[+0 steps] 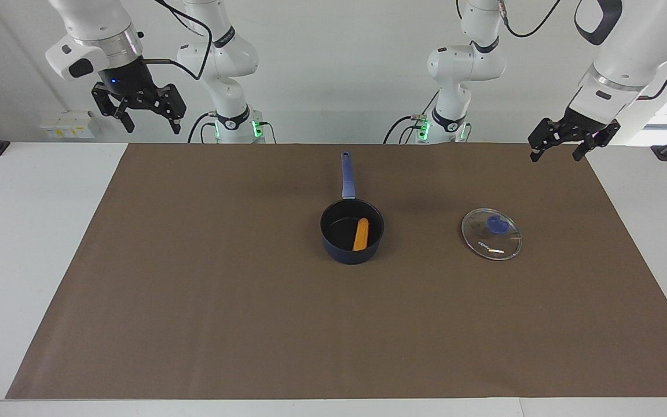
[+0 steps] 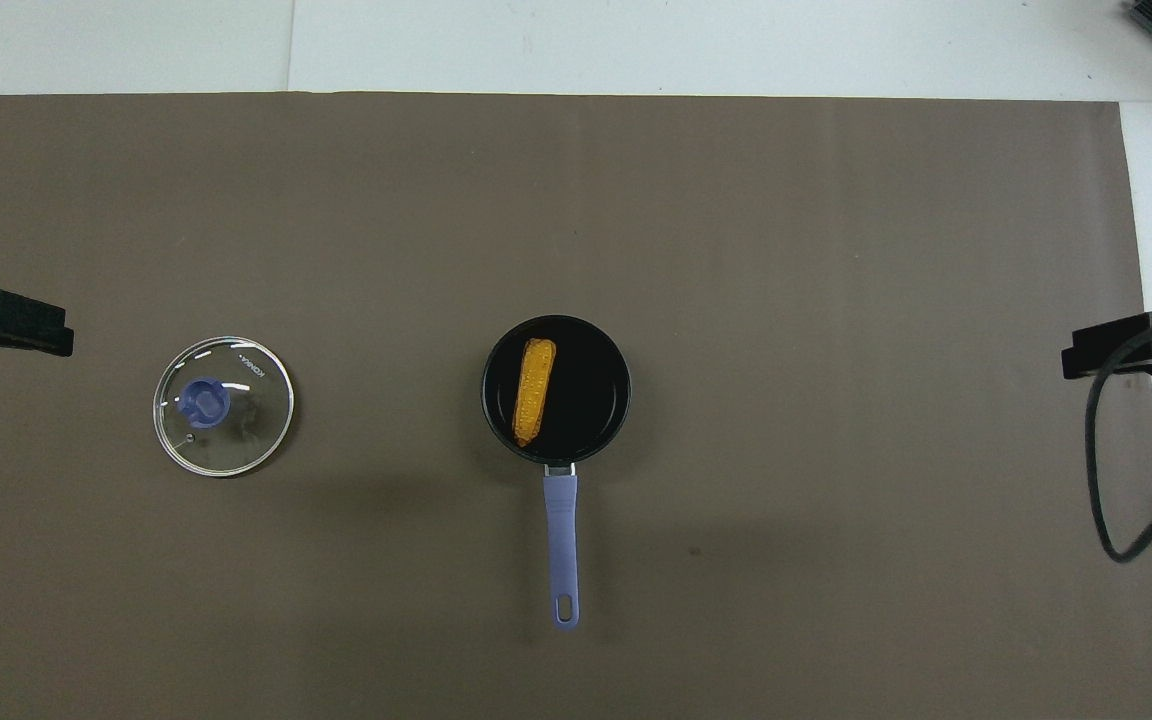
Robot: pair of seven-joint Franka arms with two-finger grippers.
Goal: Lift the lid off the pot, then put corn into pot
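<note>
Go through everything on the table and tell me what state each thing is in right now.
pot: uncovered, upright on the mat, handle toward the robots
corn: lying inside the pot
lid: off, flat on the mat, knob up
left gripper: open, empty, raised
right gripper: open, empty, raised

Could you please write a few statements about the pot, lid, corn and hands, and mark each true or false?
1. The orange-yellow corn cob lies inside the dark navy-blue saucepan. True.
2. The round clear glass lid sits on the saucepan. False: it lies flat on the brown mat, beside the saucepan toward the left arm's end.
3. The saucepan's handle points toward the robots. True.
4. The left hand grips the lid's blue knob. False: it hangs open and empty above the mat's edge.
5. The right hand is open and holds nothing. True.
</note>
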